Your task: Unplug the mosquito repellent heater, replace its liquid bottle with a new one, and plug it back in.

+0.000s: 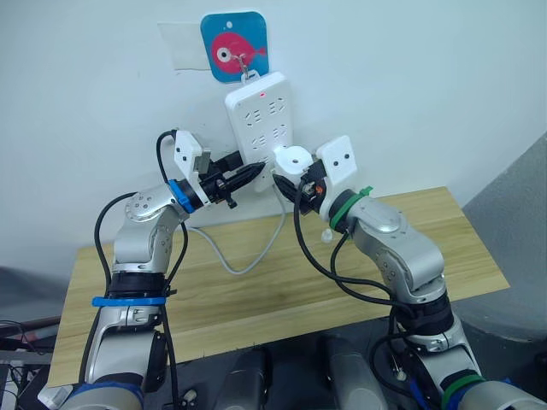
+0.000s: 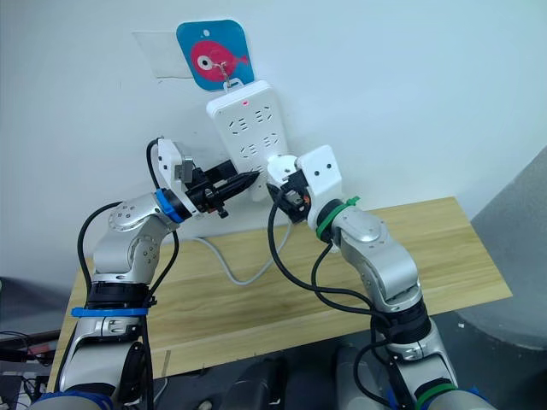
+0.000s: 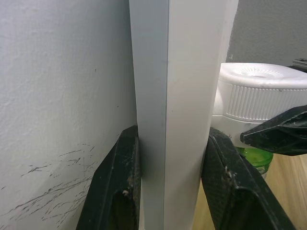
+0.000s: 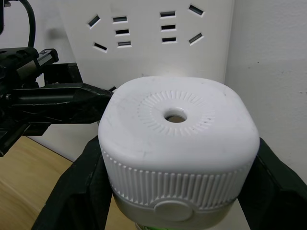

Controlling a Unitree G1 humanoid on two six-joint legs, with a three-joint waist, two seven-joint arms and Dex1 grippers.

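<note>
- Wooden table (image 1: 256,282) sits closest, below both raised arms, with a grey cable (image 1: 248,252) trailing across it up toward the wall.
- Up from there, the right gripper (image 1: 295,175) is clamped on the mosquito repellent heater (image 1: 292,160); the right wrist view has a black finger (image 4: 72,191) pressed on each flank of the ribbed white body, vent hole facing the camera.
- That side-on hold looks chosen for a straight pull or push against the socket face, and it leaves the green bottle (image 3: 256,158) under the heater free.
- Whether the prongs are seated I can't tell; the heater sits right at the lower edge of the power strip (image 1: 261,120).
- Over to the left gripper (image 1: 252,173): it's pinching the strip's edge, one finger (image 3: 117,191) behind against the wall, the other in front.
- My read is that it's bracing, since the strip hangs from a hook and would swing otherwise.
- So the heater lies squarely between the right fingers, just beside the left fingertips without touching them.
- Farthest back, a blue fish hook plate (image 1: 234,47) holds the strip on the white wall, red light glowing.
</note>
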